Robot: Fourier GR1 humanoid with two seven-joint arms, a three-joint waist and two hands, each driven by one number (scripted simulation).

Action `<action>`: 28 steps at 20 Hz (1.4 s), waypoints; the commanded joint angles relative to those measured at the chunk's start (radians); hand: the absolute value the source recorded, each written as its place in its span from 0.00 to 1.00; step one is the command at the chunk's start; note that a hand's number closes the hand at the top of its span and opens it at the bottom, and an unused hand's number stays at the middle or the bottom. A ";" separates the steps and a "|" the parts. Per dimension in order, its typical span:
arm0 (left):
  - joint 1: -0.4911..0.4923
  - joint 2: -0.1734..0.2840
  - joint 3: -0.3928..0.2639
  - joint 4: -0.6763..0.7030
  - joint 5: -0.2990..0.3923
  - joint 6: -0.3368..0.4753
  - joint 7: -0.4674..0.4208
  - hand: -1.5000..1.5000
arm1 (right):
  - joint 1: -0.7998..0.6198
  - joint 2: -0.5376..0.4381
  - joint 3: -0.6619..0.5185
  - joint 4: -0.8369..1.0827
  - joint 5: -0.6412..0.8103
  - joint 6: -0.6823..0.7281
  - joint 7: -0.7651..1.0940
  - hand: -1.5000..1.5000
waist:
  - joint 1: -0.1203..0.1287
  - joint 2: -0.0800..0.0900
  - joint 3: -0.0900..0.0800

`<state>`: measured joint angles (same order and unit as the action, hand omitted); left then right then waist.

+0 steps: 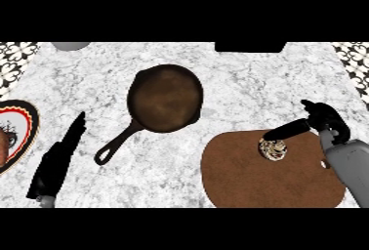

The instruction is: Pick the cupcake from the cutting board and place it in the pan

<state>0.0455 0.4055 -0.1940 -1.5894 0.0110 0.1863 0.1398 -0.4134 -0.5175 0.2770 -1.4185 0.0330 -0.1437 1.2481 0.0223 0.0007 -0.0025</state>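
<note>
Down at five o'clock on the worktop (252, 78) sits the brown cutting board (270, 180), and the cupcake (274, 149) rests on its upper part, not yet lifted. Right hand (317, 122) comes in from three o'clock, a dark finger reaching across the board's rim to the cupcake's top edge, touching it or just short of it; the other fingers stand straighter behind, so the hand reads as released, not yet closed round anything. My read: it is lining up so thumb and fingers can close on either side of the little cake.

Over at eleven o'clock from the board lies the cast-iron pan (166, 97), handle trailing towards seven o'clock, bowl bare. That is the target, and the handle points away from the board, so it should not trouble the carry. Between board and pan there is only marble, nothing in the way that I can see.

Left hand (61, 151) waits at eight o'clock, fingers straight, holding nothing. Beside it, at nine o'clock, a patterned plate (25, 127) pokes in from the edge, well clear. A grey object (71, 45) at eleven o'clock and a dark block (250, 46) at one o'clock sit on the far edge, too cropped to name.
</note>
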 commanded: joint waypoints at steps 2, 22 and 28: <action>-0.007 0.009 0.035 0.010 0.015 -0.010 -0.007 0.50 | -0.075 0.017 0.020 0.101 -0.020 0.047 0.239 0.00 | -0.005 0.000 0.000; 0.006 -0.070 -0.008 0.017 -0.064 0.031 -0.003 0.50 | -0.131 0.110 0.075 0.309 -0.045 0.031 0.215 0.00 | -0.016 0.000 0.001; 0.026 -0.044 0.022 0.006 -0.049 -0.008 -0.021 0.50 | -0.076 0.143 0.083 0.360 -0.014 0.004 0.135 0.00 | -0.015 0.000 0.002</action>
<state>0.0689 0.3694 -0.1692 -1.5866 -0.0302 0.1825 0.1309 -0.4888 -0.4029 0.3654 -1.1240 0.0004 -0.1056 1.2215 0.0043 -0.0031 -0.0023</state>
